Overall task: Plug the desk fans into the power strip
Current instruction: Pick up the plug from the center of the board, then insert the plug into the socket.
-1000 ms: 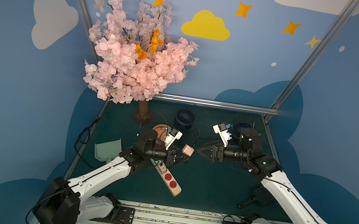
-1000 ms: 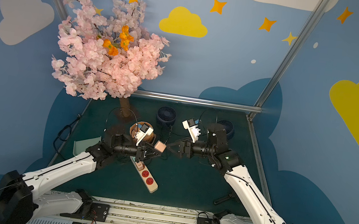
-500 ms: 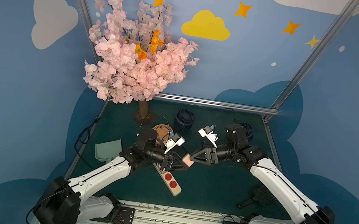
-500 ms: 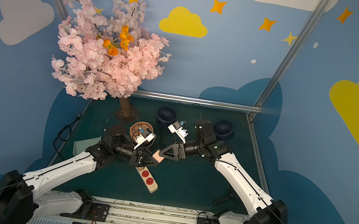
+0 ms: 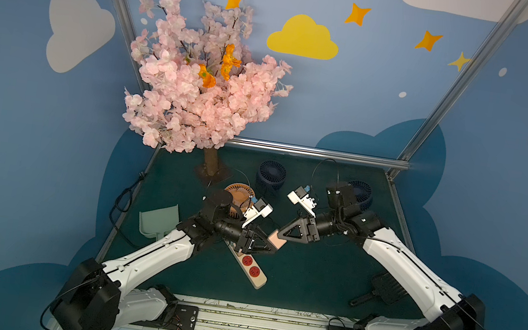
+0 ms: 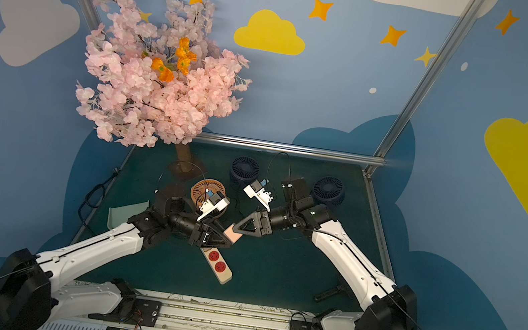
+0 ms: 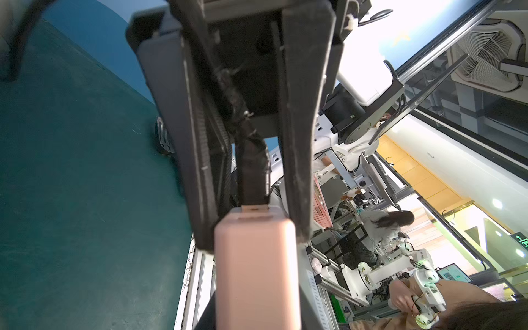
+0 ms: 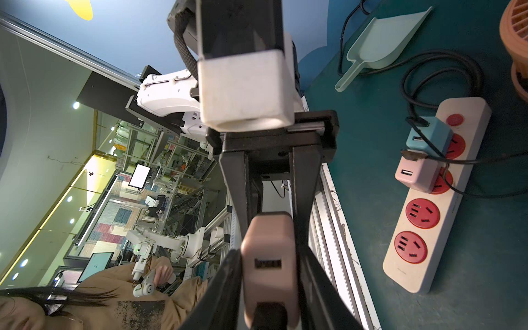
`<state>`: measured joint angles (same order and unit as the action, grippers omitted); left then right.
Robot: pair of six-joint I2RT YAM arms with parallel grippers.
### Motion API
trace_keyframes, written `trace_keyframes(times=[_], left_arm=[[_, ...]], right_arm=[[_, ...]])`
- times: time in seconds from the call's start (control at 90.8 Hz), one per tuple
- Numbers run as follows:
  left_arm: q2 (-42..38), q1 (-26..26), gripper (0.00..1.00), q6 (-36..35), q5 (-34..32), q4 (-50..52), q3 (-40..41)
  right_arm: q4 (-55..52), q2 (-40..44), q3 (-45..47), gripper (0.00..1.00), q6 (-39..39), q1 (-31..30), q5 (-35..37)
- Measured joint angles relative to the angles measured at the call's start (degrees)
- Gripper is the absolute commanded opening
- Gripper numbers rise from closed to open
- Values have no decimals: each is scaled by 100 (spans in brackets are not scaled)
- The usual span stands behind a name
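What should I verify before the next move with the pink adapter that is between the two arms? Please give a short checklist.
1. Left fingers on the pink adapter: ok, they clamp it near its cable.
2. Right fingers on the same adapter: ok, they press on both its sides; how firmly, cannot tell.
3. Black cable seated in the adapter: ok.
4. Free socket on the power strip: ok, two are bare at the end away from the button.
5. Prongs turned toward the strip: cannot tell, they are hidden.
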<state>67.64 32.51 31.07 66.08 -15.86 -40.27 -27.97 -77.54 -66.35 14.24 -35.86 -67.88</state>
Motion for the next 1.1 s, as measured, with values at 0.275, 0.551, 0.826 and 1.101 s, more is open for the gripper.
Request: trace_keyframes(times=[0.275, 0.551, 0.826, 1.101], left_arm=[[0, 7, 19, 7, 17, 0, 0], [-50, 4, 62, 0, -249, 20, 9], [-1152, -372, 67, 72, -1939, 887, 894], [-3187, -570, 51, 431, -3521, 2697, 1851]], right_arm=[[-74, -35, -9, 29, -140, -42, -42], [-188, -37, -20, 5, -293, -37, -24], [-264, 138, 122, 0, -201, 59, 1185], [-31, 463, 839, 0, 55, -1217, 3827]])
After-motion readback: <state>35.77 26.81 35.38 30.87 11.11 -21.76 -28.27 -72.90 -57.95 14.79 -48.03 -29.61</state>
